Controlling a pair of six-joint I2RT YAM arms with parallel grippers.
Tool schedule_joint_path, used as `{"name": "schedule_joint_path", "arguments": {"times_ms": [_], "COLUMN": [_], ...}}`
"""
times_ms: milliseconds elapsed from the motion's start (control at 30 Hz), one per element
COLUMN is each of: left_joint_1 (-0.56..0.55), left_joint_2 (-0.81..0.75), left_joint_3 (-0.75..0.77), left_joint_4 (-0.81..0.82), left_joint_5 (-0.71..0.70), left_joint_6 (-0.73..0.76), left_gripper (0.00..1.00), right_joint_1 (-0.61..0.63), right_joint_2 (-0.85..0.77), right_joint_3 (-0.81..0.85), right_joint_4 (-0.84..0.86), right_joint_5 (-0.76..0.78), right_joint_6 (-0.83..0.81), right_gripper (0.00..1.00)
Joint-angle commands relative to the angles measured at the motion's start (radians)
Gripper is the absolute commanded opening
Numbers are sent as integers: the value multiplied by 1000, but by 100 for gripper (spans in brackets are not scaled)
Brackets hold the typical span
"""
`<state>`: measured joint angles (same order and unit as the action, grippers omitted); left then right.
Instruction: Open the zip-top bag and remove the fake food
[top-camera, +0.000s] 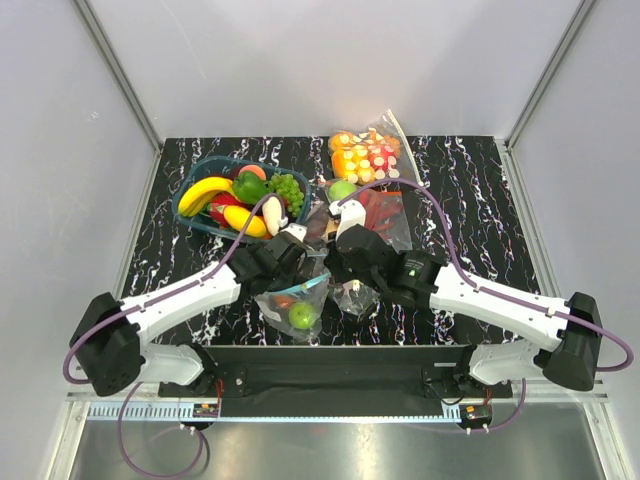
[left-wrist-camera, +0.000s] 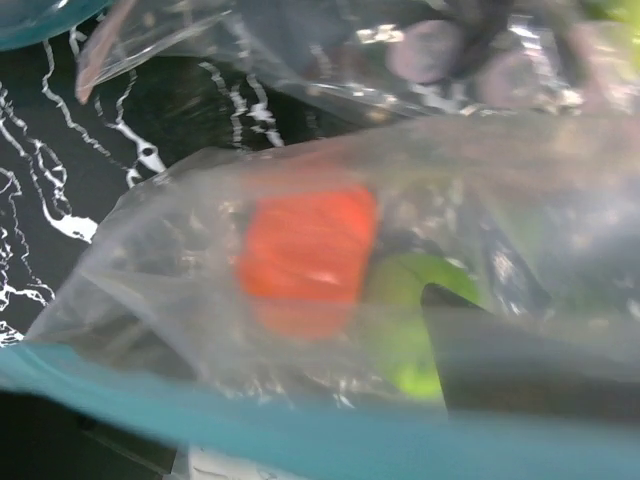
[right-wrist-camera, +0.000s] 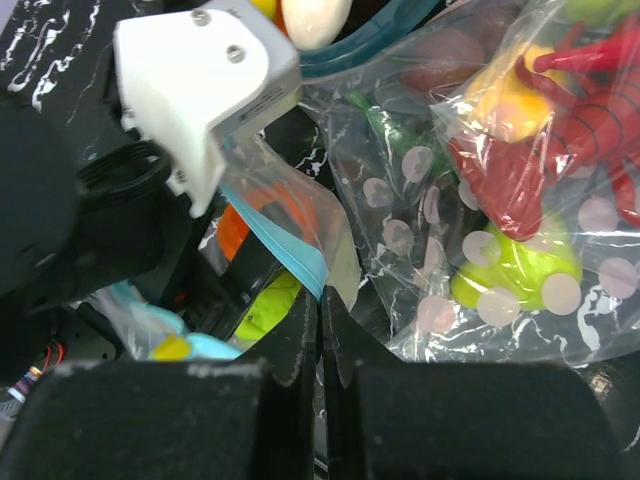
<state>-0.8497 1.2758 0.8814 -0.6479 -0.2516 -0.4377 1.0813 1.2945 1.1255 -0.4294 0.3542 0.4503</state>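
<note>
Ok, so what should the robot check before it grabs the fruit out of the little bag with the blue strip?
1. Right gripper pinching the zip-top bag at its teal edge: ok, its fingers are shut there.
2. Left gripper open, ready to grab: ok.
3. Bag mouth wide enough to reach in: cannot tell, the left wrist view is blurred.
4. Fruit to grab in sight: ok, a green fruit and an orange-red piece show through the plastic.
5. Fruit out of the bag: not ok, both lie inside.
</note>
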Motion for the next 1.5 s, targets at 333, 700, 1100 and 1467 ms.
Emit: {"name": "schedule_joint_path", "arguments": {"times_ms": [333,700,1100,1467], "left_joint_1": [66,58,37,38], "left_joint_2": [71,93,-50,-122], "left_joint_3": [-50,-59,116,231], "left_joint_4": [70,63,19,-88], "left_joint_5": [51,75,164,247], "left_joint_6": [24,43,73,103], "left_gripper": [88,52,38,39], "right_joint_1": [-1,-1,-1,0], "right_joint_2": [6,-4,17,51], "right_joint_3": [8,-12,-15,7], "right_joint_4": [46,46,26,6], "right_joint_5": [28,38,61,71], "right_joint_6": [-13,-1,1,-4], "right_gripper": [4,4,4,4]}}
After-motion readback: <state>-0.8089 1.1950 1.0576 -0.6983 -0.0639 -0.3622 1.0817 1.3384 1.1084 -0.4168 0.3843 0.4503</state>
